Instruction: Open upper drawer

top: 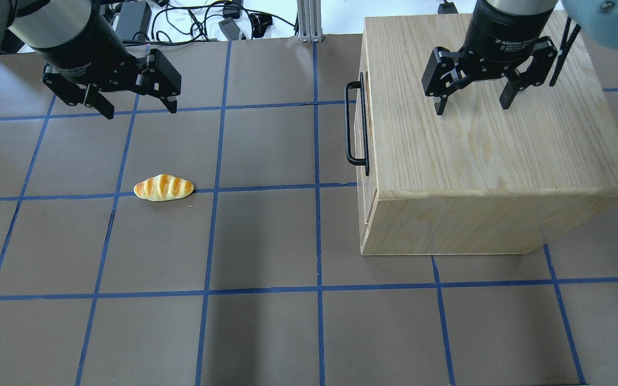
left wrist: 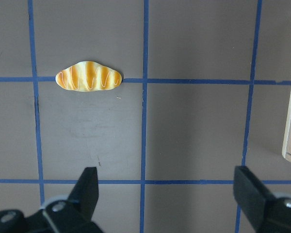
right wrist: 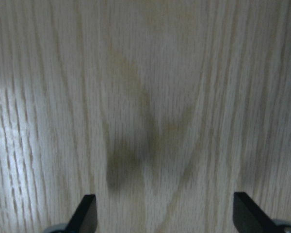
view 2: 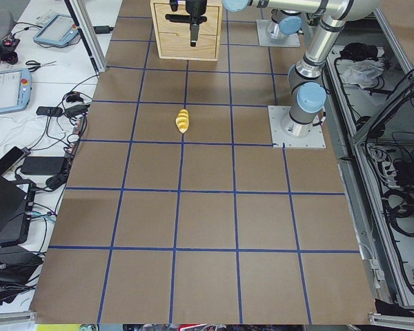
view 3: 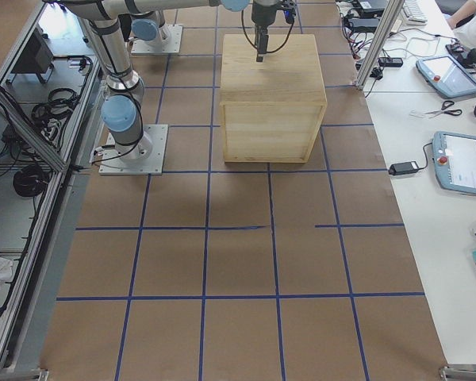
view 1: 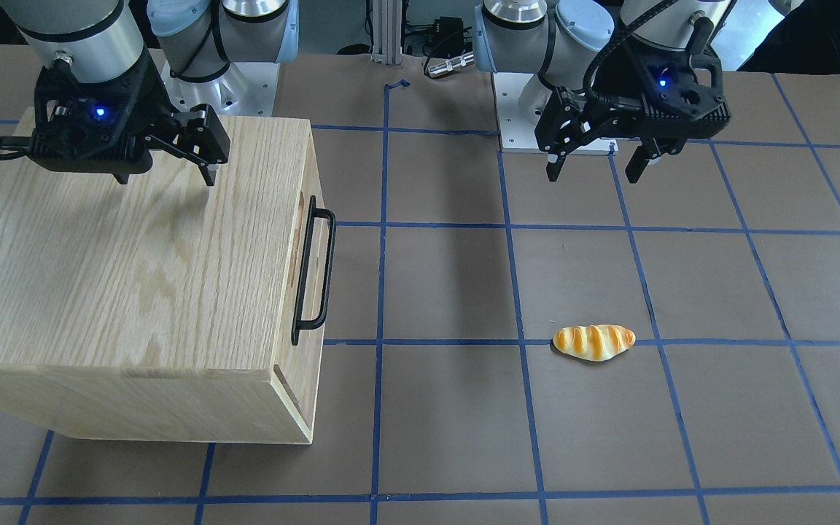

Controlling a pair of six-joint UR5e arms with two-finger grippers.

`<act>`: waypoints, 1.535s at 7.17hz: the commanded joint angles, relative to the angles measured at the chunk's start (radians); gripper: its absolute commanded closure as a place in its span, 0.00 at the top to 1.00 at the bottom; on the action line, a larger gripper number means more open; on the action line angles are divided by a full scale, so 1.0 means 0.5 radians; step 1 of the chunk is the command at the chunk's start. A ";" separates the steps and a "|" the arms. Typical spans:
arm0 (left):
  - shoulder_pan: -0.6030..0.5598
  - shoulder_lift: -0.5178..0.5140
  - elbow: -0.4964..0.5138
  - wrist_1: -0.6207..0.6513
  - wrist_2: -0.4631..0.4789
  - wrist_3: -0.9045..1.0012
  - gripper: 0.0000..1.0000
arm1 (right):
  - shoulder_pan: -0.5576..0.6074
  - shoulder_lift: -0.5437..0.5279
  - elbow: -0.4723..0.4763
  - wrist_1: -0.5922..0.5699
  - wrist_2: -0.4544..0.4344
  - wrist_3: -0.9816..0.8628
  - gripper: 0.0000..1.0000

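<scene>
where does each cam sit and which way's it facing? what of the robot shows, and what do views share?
Front-facing: across the table, facing the robot; both arm bases show.
Overhead: behind the robot, looking forward-down; left gripper, right gripper.
Exterior left: table end, looks along it; near arm is left.
Exterior right: opposite end; near arm right.
Left wrist: straight down on bread roll; own fingertips.
Right wrist: down on cabinet top; own fingertips.
Shared: front and overhead both show the drawer handle.
</scene>
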 commanded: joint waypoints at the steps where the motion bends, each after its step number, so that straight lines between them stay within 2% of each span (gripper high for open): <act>1: 0.002 0.005 -0.001 0.000 0.003 0.001 1.00 | 0.000 0.000 0.000 0.000 0.000 0.000 1.00; 9: -0.004 -0.013 -0.010 0.003 -0.015 0.001 1.00 | 0.000 0.000 -0.003 0.000 0.000 0.000 1.00; 11: -0.044 -0.056 -0.007 0.000 -0.070 -0.002 1.00 | 0.000 0.000 -0.003 0.000 0.000 -0.003 1.00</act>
